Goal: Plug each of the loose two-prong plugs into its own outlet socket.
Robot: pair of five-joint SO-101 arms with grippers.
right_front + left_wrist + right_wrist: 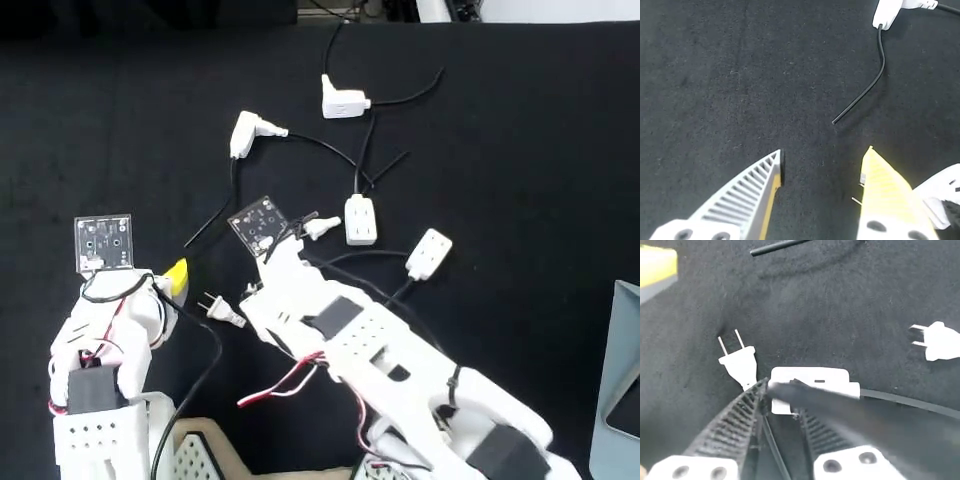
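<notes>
White plugs and sockets lie scattered on a black cloth.
High view: one loose plug lies near the left gripper, and a second plug lies beside a socket. Left wrist view: the left gripper gapes wide over the cloth. Right wrist view: the right gripper sits at a socket block; whether it grips the block, I cannot tell.

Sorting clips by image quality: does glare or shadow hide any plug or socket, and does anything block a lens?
High view: even light, no glare on the black cloth; a white plug stands out. Left wrist view: no hard shadow under the open left gripper. Right wrist view: a dark cable, it seems, crosses near the lens and covers part of the socket block.
</notes>
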